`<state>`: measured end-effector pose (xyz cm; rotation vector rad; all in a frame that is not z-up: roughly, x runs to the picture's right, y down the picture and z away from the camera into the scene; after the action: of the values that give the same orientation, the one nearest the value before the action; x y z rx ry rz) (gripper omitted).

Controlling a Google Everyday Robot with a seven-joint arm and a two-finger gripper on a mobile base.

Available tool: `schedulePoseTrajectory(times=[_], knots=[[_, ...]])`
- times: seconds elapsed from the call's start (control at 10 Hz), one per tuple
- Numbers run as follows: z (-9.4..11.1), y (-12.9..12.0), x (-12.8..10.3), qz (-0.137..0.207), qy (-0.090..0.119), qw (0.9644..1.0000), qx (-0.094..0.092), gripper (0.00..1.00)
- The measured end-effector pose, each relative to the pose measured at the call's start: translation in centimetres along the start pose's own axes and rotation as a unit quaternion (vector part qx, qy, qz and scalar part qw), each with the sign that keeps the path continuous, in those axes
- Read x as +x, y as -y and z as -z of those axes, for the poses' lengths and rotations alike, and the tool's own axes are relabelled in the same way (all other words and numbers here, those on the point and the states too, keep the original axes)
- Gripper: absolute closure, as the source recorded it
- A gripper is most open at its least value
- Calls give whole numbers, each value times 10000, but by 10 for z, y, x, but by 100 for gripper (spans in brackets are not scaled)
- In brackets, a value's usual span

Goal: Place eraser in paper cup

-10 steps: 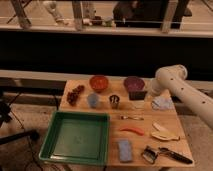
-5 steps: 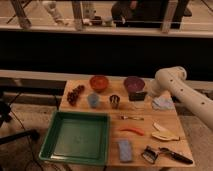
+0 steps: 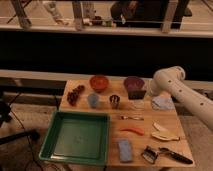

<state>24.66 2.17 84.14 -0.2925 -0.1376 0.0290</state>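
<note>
Dark gripper [image 3: 136,93] at arm's end, right of centre, just above cup [image 3: 137,105] on tabletop [image 3: 165,122]. Grip state: cannot tell. Eraser probably the blue block at the table's front. Judged light, rubbery, non-slip: pinch its long sides.

The arm [image 3: 175,90] at the right of the frame edged slightly left. Its gripper [image 3: 136,93], the dark shape right of centre, stayed at the same height and ended just below the purple bowl [image 3: 133,82]. Whether its jaws moved cannot be made out; any other change was too slight to tell.
</note>
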Motion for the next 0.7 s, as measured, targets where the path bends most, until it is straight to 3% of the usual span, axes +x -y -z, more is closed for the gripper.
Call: schedulePoseTrajectory(times=[0.2,0.7], knots=[[1,4,-3,26,-38,10000,78,20],[1,11,-4,40,-137,9997,181,20]])
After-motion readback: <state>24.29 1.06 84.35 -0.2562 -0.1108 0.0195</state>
